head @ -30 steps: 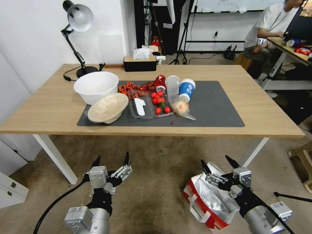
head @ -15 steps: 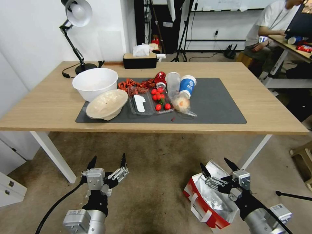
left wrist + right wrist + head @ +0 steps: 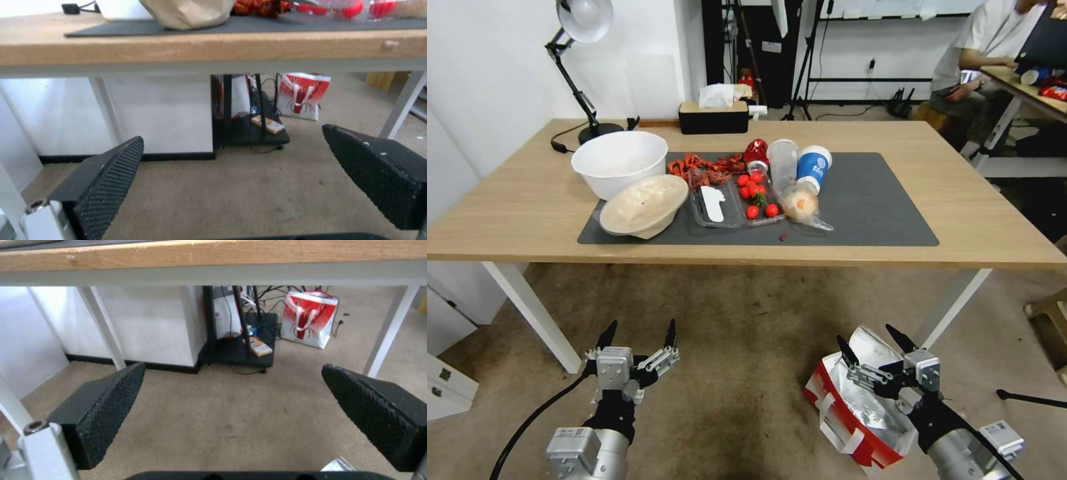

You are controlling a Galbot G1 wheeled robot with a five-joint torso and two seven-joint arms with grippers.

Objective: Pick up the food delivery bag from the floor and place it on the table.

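Right pincer (image 3: 872,343) spread wide, grasping nothing, poised just above the open mouth of the bag (image 3: 854,410), fingertips over the foil lining. Left pincer (image 3: 639,329) likewise released and empty, hanging over bare floor (image 3: 740,373), well apart from the bag. Bag down on the floor, tilted, red side and white straps facing out, close to the white leg (image 3: 954,307) of the surface (image 3: 974,227), in front of its near edge. On the surface, a grey mat (image 3: 880,213) carrying a white bowl (image 3: 619,162), a beige bowl (image 3: 644,207), clear trays with tomatoes (image 3: 754,197), a blue cup (image 3: 812,170); bare mat on the side nearest the bag. Lamp (image 3: 575,60) and tissue box (image 3: 714,117) at the far edge. From the wrist views, padded fingers (image 3: 104,186) (image 3: 102,413) well spread, floor between them, edge of the surface overhead, a second red-and-white bag (image 3: 311,318) standing far off beyond the surface
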